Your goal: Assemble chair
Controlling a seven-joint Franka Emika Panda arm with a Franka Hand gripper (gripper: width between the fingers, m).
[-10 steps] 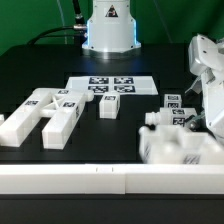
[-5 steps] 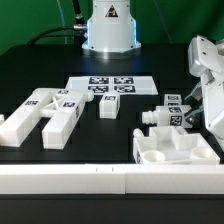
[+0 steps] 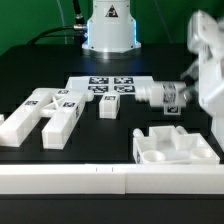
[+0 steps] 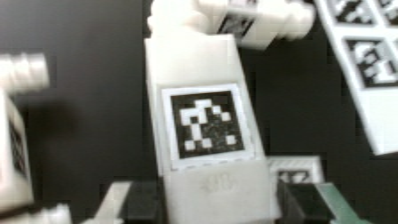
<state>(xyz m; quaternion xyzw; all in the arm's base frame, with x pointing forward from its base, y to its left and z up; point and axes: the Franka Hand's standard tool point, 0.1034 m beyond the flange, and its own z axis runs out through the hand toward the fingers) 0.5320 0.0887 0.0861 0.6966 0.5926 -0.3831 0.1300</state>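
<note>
This is a robotics lab bench. A black table (image 3: pixel 30 75) is edged by a white rail (image 3: pixel 100 180), with a green backdrop (image 3: pixel 25 20) behind and the robot base (image 3: pixel 110 25) standing at the far side (cables (image 3: pixel 60 32) trail beside it). The marker board (image 3: pixel 110 86) and a chair piece (image 4: pixel 205 100) carry square black-and-white tags.

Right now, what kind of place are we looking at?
Probably a robotics lab bench: a robot arm base at the back of a black table, a marker board of printed tags, and tagged white chair parts laid out for assembly.
</note>
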